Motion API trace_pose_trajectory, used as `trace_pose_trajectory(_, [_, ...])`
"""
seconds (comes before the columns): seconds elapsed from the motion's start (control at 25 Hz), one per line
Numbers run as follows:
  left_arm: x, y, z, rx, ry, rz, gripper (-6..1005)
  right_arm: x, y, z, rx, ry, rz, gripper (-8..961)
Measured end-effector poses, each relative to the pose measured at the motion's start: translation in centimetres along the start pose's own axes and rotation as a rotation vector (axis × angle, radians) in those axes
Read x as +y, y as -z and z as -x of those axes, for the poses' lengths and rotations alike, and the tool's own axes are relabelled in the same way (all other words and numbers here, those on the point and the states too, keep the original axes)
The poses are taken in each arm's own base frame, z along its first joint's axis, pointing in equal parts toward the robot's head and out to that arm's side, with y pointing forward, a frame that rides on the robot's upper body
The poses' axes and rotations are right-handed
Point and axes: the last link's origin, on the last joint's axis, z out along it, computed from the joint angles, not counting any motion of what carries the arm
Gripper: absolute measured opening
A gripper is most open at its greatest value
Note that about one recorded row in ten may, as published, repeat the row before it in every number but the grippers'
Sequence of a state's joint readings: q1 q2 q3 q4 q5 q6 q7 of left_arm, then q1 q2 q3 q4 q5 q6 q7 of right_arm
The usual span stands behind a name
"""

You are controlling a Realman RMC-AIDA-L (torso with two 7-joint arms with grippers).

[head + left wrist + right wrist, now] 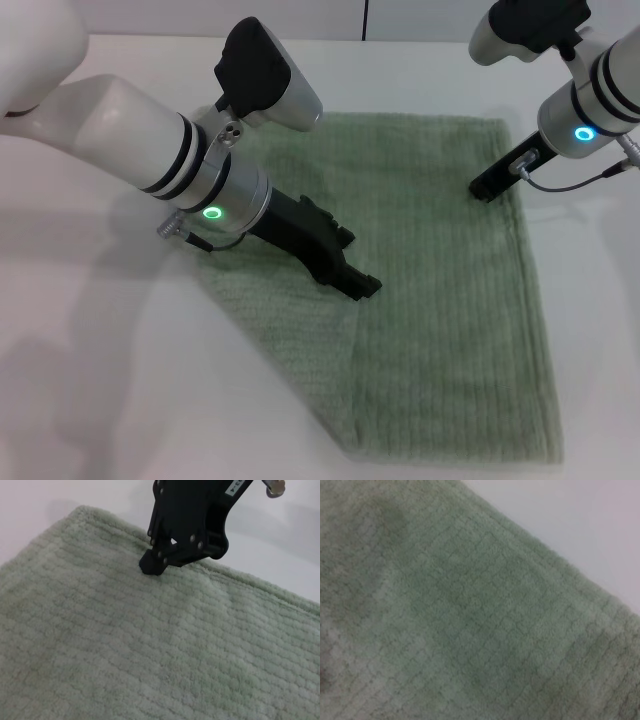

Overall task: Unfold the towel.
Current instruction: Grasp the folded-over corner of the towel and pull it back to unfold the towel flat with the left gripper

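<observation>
green terry towel (440,300) flat; right end effector (487,187) touching towel near right hem, left end effector (362,284) mid-towel, grips unclear.

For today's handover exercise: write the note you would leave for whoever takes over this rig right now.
Left gripper: low over the towel's middle, beside a fold edge; grip unclear.
Right gripper: tip down on the towel near its far right edge; grip unclear.
Towel: flat on the white table, its near left part apparently still doubled over.
Done: both arms positioned.
Left: grasp the folded layer and open it out.
</observation>
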State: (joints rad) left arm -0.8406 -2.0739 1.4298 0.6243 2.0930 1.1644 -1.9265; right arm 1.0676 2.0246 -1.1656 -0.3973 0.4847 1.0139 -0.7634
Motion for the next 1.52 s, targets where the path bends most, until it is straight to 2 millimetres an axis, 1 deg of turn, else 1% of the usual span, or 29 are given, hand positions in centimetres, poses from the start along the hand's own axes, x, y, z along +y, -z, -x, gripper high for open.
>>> trace_pose_trajectory(0.48, [0.2,-0.3,0.1,-0.015,-0.01,0.0,776,0.0,0.0,0.0,0.0,-0.003,0.0,-1])
trace_pose_trajectory(0.92, [0.4,-0.2,0.0,-0.016,-0.02,0.012,575,0.0,0.0,0.0,0.001,-0.003,0.0,-1])
trace_pose_trajectory(1.12, [0.8,0.3,-0.3,-0.011,-0.036,0.04,445,0.0,0.0,0.0,0.002,-0.002,0.001,-1])
trace_pose_trajectory(1.2, [1.0,0.7,-0.5,0.001,-0.042,0.054,277,0.0,0.0,0.0,0.001,-0.002,0.0,-1])
trace_pose_trajectory(1.44, [1.5,1.9,-0.8,0.029,-0.051,0.094,165,0.0,0.0,0.0,0.001,-0.002,0.0,-1])
trace_pose_trajectory(1.52, [1.6,2.3,-0.8,0.028,-0.049,0.116,166,0.0,0.0,0.1,0.001,-0.002,0.0,-1])
